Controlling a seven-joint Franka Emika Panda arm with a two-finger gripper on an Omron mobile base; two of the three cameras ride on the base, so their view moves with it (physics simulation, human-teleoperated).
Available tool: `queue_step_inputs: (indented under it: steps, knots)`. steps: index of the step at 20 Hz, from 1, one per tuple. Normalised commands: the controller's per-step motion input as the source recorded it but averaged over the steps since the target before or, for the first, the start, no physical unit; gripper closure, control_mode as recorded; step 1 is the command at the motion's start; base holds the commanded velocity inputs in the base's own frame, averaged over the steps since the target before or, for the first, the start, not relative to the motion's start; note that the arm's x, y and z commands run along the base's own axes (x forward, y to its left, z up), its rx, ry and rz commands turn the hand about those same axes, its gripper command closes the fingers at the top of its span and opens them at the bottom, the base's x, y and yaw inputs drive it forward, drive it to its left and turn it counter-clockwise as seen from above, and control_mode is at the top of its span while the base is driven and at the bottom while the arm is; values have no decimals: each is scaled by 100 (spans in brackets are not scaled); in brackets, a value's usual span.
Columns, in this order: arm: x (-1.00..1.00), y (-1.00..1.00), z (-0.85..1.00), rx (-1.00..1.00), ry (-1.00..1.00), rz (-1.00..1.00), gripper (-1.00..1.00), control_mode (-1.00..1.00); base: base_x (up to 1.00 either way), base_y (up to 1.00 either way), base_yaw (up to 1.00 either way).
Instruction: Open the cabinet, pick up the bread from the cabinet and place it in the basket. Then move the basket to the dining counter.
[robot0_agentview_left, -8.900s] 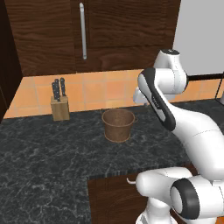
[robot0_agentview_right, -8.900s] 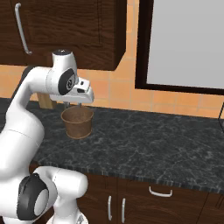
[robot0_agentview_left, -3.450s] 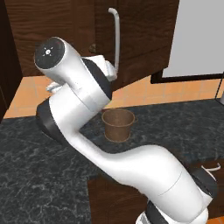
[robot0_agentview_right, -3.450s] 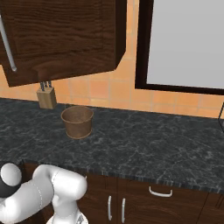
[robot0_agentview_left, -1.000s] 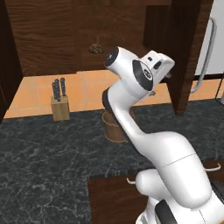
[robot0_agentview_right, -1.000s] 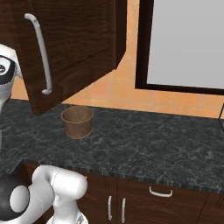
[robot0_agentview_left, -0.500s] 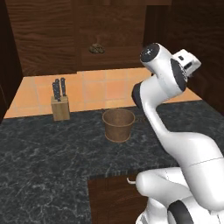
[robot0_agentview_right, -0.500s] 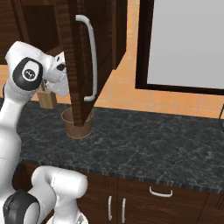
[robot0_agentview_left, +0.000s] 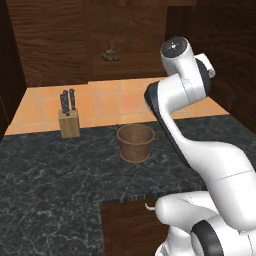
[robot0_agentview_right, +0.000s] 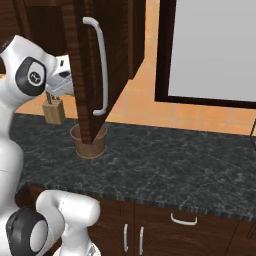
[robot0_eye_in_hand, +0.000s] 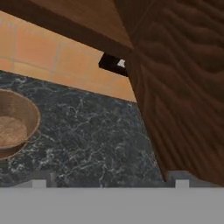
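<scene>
Since half a second ago the cabinet (robot0_agentview_left: 125, 40) door (robot0_agentview_right: 90, 75) has stayed about where it was and the arm's hand has moved up and away from the door's inner face. Inside the open cabinet the bread (robot0_agentview_left: 110, 55) lies on the shelf, a small tan lump above and behind the basket (robot0_agentview_left: 135, 143). That basket stands upright and empty on the black speckled worktop (robot0_agentview_left: 45, 175), well apart from the bread. A knife block (robot0_agentview_left: 69, 120) stands to its left against the orange tiled wall (robot0_agentview_left: 115, 102). From the right base view the door edge hides part of the basket, and its long silver handle (robot0_agentview_right: 101, 65) faces the camera. Whether the gripper's jaws are spread or pressed together cannot be told; the hand view looks past the door to the basket's rim.
</scene>
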Motion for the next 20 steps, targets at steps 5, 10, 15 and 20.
queue_step_inputs:
  steps: [5,10,15,20]
  knots:
    - [65,66,31,23,-11,2,-100,-100,0,0,0]
    - [44,29,31,29,-10,6,-100,-100,0,0,0]
    - [73,34,8,23,-16,25,-100,-100,0,0,0]
    - [74,36,0,15,-28,32,-100,-100,0,0,0]
